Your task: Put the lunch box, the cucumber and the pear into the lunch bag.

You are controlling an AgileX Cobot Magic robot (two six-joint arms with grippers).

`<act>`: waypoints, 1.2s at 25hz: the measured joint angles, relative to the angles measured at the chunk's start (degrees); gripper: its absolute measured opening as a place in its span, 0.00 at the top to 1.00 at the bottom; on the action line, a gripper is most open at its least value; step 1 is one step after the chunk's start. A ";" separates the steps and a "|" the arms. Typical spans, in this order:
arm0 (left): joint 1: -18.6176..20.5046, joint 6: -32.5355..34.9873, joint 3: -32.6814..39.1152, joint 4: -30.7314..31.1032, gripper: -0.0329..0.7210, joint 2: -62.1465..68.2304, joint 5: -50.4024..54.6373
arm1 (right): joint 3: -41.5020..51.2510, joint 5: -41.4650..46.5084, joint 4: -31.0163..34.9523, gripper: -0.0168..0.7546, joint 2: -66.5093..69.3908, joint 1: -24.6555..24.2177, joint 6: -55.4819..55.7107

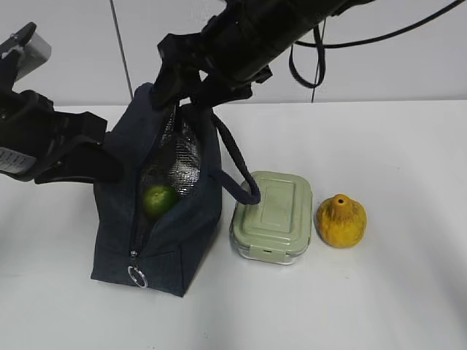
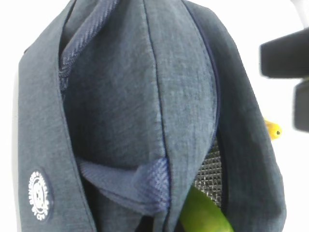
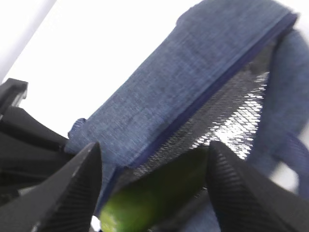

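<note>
The cucumber (image 1: 159, 200) is seen inside the bag (image 1: 182, 240), its rounded end showing through the open zipper slot at centre left of the exterior view, against the silver lining. In the right wrist view the right gripper (image 3: 154, 186) is seen with its fingers spread apart on either side of the cucumber, not pressed on it, so the release is judged to be the step in hand. The left gripper itself is shown at the left edge of the exterior view; it is taken as closed, and seems to be at the bag's left wall, though what it pinches cannot be told.

To finish well, the right gripper should be lifted straight out along the slot, so that neither finger catches the lining or the loop handle (image 1: 237, 171) and the bag is not tipped. The mouth should be kept held wide.

The box (image 1: 273, 216) lies on the worktop (image 1: 394, 306) just right of the bag, handle end resting on its lid; the pear (image 1: 340, 220) stands just beside it, further right. Both are not yet packed.
</note>
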 joint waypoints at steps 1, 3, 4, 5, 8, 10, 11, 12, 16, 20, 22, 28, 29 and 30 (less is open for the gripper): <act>0.00 0.00 0.00 0.00 0.95 0.00 0.05 | 0.00 0.00 -1.72 0.30 -0.69 0.00 0.89; 0.00 0.00 0.00 0.00 0.95 0.00 0.05 | -0.10 0.62 -9.96 0.30 -3.07 0.00 4.55; 0.00 0.00 0.00 0.00 0.95 0.00 0.05 | -0.10 1.65 -14.09 0.30 -4.16 0.00 6.38; 0.00 0.00 0.00 0.00 0.95 0.00 0.11 | -0.10 2.60 -18.47 0.30 -4.87 0.00 8.44; 0.00 0.00 0.00 0.00 0.95 0.00 0.22 | -0.12 10.13 -32.49 0.30 -7.05 0.00 14.85; 0.00 0.00 0.00 0.00 0.95 0.00 0.28 | -0.35 15.12 -38.63 0.30 -7.47 0.00 17.69; 0.00 0.00 0.00 0.00 0.95 0.00 0.36 | -0.35 16.23 -41.32 0.30 -7.47 0.00 19.00; 0.00 0.00 0.00 0.00 0.95 0.00 0.41 | 0.04 16.57 -42.69 0.30 -7.47 0.00 19.71; 0.00 0.00 0.00 0.05 0.95 0.00 0.59 | 3.91 16.97 -44.96 0.30 -7.47 0.00 21.81; 0.00 0.00 0.00 0.05 0.95 0.00 0.65 | 9.84 16.97 -47.75 0.30 -7.47 0.00 24.35; 0.00 0.00 0.00 0.05 0.95 0.00 0.65 | 12.66 16.97 -50.67 0.30 -7.47 0.00 25.72; 0.00 0.00 0.00 0.05 0.95 0.00 0.94 | 16.53 16.71 -53.02 0.30 -6.98 0.00 26.84; 0.00 0.00 0.00 0.05 0.95 0.00 1.02 | 16.53 16.48 -53.15 0.30 -6.64 0.00 26.84; 0.00 0.05 0.00 0.05 0.95 0.00 1.08 | 16.53 16.41 -53.44 0.30 -5.92 0.00 26.84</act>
